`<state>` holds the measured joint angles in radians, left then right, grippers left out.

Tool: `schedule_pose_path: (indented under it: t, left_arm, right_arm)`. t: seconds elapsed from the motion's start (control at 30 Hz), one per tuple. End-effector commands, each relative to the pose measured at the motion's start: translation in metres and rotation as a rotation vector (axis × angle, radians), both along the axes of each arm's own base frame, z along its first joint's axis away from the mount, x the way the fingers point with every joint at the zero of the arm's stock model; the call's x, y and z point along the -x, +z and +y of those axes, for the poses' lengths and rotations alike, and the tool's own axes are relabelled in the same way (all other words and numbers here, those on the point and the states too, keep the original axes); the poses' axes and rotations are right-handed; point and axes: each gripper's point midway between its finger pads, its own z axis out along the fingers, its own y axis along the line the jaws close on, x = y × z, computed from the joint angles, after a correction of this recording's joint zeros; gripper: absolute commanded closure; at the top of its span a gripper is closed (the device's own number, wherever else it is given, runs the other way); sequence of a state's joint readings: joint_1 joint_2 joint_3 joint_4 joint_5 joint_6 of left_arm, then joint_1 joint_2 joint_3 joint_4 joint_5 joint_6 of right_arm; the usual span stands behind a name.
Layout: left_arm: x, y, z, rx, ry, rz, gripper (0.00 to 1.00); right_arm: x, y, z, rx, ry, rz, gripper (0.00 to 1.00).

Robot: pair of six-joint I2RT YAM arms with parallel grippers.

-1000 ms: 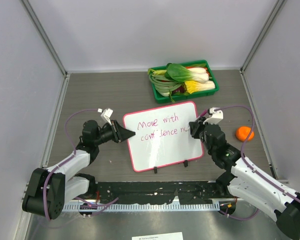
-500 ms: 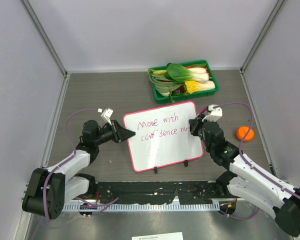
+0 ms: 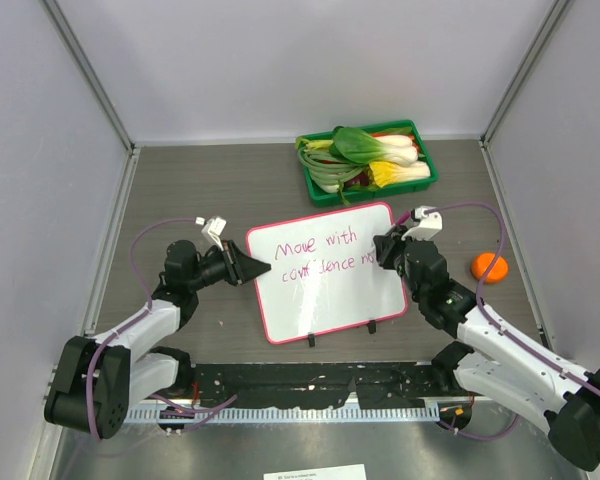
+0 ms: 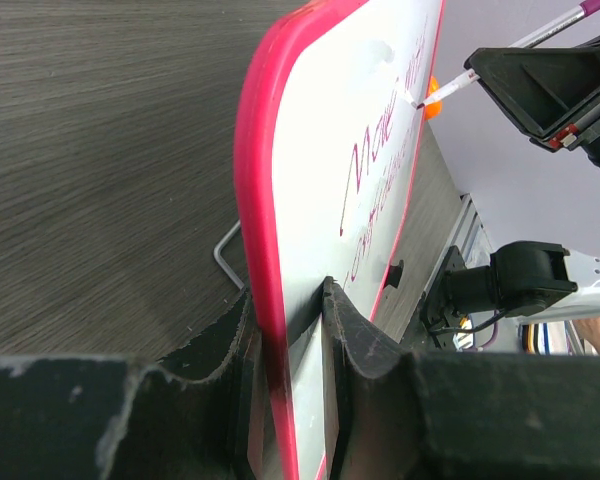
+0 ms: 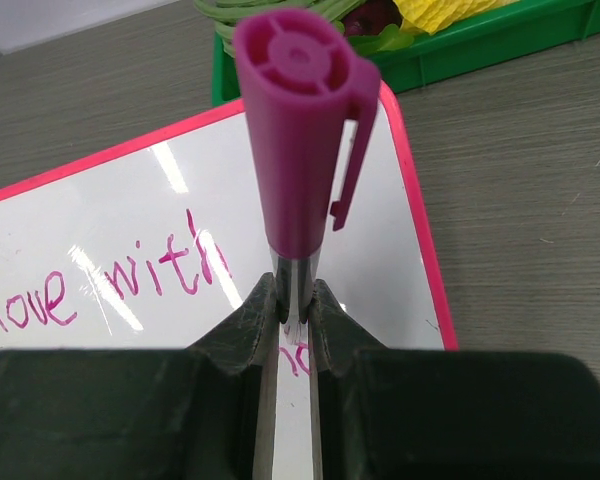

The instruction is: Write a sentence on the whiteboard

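The whiteboard (image 3: 330, 300), white with a pink-red frame, lies slightly tilted at the table's centre. It bears magenta writing that reads "Move with confidence no". My left gripper (image 3: 255, 268) is shut on the board's left edge; in the left wrist view the pink frame (image 4: 265, 200) sits between the jaws of that gripper (image 4: 290, 300). My right gripper (image 3: 385, 252) is shut on a magenta marker (image 5: 300, 130), held upright with its tip on the board (image 5: 130, 230) at the end of the second line. The marker (image 4: 450, 85) also shows in the left wrist view.
A green tray (image 3: 400, 186) of bok choy and other vegetables stands behind the board. An orange ball-like object (image 3: 489, 266) lies to the right of my right arm. The board's small black feet (image 3: 310, 340) point toward the arm bases. Enclosure walls stand on three sides.
My right gripper has shifted slightly up and left with the marker, and the last strokes after "confidence" have been added. The left gripper and the board have stayed still.
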<state>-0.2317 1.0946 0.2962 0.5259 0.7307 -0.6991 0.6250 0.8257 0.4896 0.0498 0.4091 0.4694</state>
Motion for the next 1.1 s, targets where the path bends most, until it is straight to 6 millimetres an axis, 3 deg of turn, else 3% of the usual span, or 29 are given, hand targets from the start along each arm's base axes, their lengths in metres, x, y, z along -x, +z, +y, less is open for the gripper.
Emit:
schedule_pose_path:
  t: [0.0, 0.17, 0.63, 1.07]
  left_arm:
    - [-0.009, -0.022, 0.013, -0.106, 0.067, -0.030, 1.00]
    - [-0.009, -0.022, 0.012, -0.106, 0.064, -0.031, 1.00]
    - [-0.008, -0.022, 0.012, -0.105, 0.063, -0.029, 1.00]
    - [-0.008, -0.022, 0.012, -0.104, 0.062, -0.030, 1.00]
  right_arm:
    - [-0.003, 0.030, 0.006, -0.068, 0.018, -0.070, 0.99]
    - [-0.001, 0.035, 0.002, -0.095, 0.006, -0.080, 0.99]
    - [-0.007, 0.002, -0.017, -0.033, -0.052, -0.011, 0.99]
    - [0.004, -0.010, -0.023, -0.029, -0.049, 0.025, 0.99]
